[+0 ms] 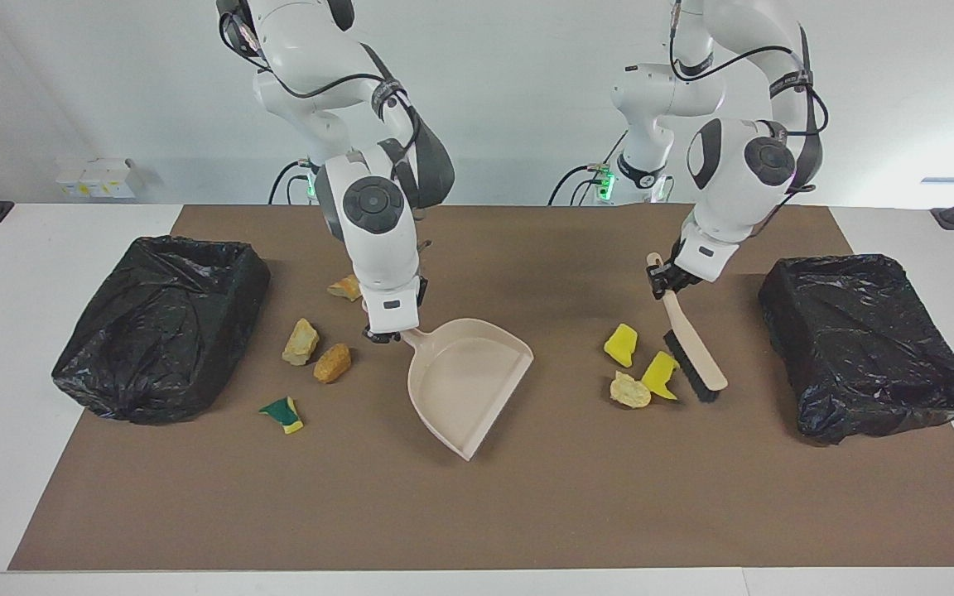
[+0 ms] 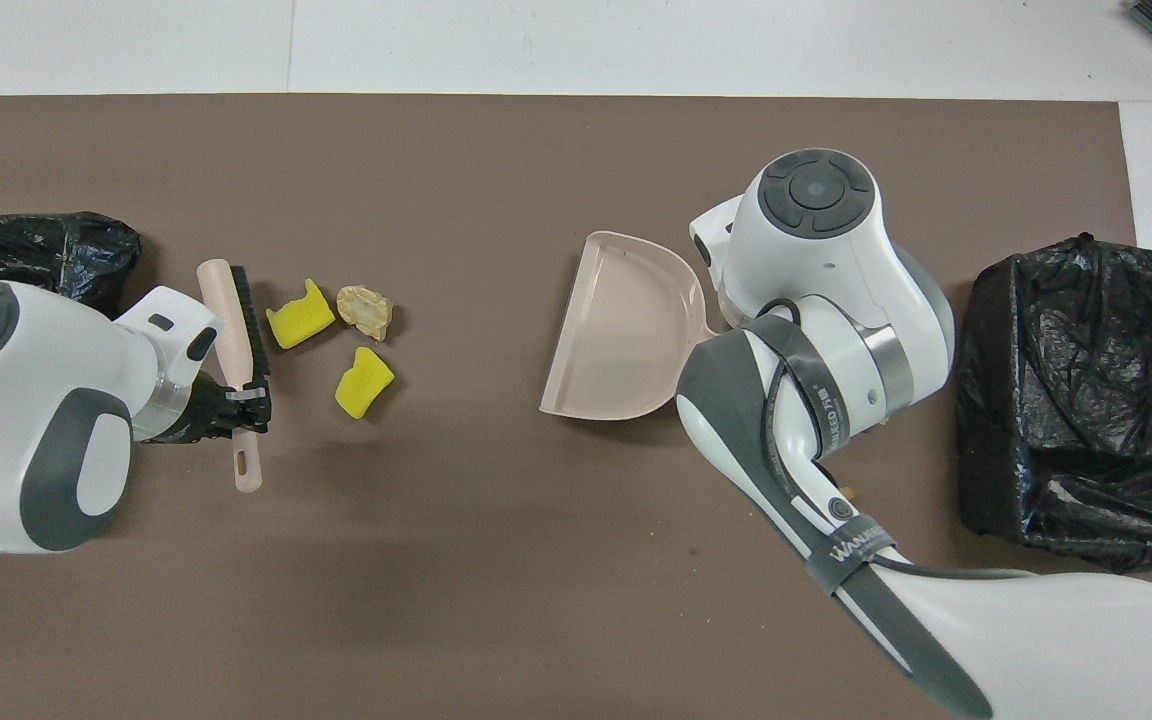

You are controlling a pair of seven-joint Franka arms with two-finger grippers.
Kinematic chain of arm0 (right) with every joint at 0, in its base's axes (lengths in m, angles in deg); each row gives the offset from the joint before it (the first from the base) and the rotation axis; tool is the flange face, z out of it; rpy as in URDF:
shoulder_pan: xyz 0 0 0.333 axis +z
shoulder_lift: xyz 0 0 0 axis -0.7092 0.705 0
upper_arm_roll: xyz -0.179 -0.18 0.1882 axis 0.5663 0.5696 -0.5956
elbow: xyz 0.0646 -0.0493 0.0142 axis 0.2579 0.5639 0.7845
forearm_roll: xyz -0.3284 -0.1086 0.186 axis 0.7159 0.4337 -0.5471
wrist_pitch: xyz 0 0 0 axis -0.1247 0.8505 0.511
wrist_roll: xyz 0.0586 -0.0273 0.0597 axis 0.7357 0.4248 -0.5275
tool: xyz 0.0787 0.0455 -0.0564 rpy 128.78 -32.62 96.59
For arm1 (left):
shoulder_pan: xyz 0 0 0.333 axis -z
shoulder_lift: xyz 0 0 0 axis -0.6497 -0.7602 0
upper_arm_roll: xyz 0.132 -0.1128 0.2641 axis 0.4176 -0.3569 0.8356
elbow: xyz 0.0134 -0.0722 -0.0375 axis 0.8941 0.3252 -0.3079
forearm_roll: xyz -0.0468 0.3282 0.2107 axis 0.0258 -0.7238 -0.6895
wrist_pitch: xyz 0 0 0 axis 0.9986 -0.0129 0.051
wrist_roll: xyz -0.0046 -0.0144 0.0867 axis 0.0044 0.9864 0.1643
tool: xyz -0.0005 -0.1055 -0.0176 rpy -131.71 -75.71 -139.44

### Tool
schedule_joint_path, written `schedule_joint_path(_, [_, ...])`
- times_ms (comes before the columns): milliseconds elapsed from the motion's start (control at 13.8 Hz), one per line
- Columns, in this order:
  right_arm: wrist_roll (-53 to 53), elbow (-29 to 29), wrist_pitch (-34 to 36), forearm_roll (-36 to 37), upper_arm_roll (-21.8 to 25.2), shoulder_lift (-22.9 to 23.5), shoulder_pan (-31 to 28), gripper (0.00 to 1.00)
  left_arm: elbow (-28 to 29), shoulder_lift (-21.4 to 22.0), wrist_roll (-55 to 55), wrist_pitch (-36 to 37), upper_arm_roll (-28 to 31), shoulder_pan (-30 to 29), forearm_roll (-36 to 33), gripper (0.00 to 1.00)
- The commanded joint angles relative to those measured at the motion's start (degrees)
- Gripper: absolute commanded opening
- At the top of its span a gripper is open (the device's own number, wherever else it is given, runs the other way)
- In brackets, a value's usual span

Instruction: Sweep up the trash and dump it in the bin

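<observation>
My right gripper is shut on the handle of the beige dustpan, whose open mouth faces the left arm's end of the mat. My left gripper is shut on the brush, bristles down beside a yellow sponge bit. A second yellow bit and a tan chunk lie close by. Toward the right arm's end lie a tan chunk, an orange-brown chunk, a green-and-yellow piece and a bread-like chunk half hidden by the arm. In the overhead view the right arm covers these.
Two bins lined with black bags stand on the brown mat, one at the right arm's end, the other at the left arm's end. The brush sits between that second bin and the yellow bits.
</observation>
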Motion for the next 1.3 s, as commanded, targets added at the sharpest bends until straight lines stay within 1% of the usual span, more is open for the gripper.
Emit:
schedule_joint_path(0, [-3.54, 4.27, -3.89, 5.23, -0.43, -1.6, 0.36, 0.0, 2.96, -0.2, -3.8, -4.97, -0.22, 0.27, 0.41, 0.0])
schedule_joint_path(145, [-3.54, 6.11, -7.31, 7.18, -0.43, -1.15, 1.76, 0.0, 3.14, -0.12, -5.14, -5.07, -0.3, 1.06, 0.5, 0.0])
schedule_joint_path(289, [-4.24, 6.48, -8.12, 9.02, -0.52, -0.72, 1.94, 0.0, 3.93, 0.32, -4.09, -5.6, -0.3, 2.98, 0.5, 0.0])
schedule_joint_path(434, [-6.09, 6.65, -8.91, 9.03, -0.52, -0.71, 1.86, 0.0, 4.37, 0.41, -1.56, -5.43, -0.39, 4.65, 0.58, 0.0])
schedule_joint_path(578, [-6.53, 6.65, -9.0, 9.03, -0.52, -0.71, 1.94, 0.0, 4.98, -1.69, 3.71, -7.52, -0.3, 8.25, 0.58, 0.0])
schedule_joint_path(795, [-8.37, 6.74, -10.23, 8.94, -0.52, -0.71, 1.86, 0.0, 4.55, -2.14, 6.36, -9.64, -0.48, 10.89, 0.85, 0.0])
schedule_joint_path(940, [-8.73, 7.09, -9.1, 8.5, -0.52, -0.89, 1.94, 0.0, 4.54, -2.23, 8.64, -11.31, -0.57, 13.0, 1.02, 0.0])
schedule_joint_path(1229, [-8.9, 10.07, -8.3, 7.1, -0.96, -2.47, 2.12, 0.0, 4.11, -2.49, 11.2, -13.77, -0.57, 17.57, 5.67, 0.0])
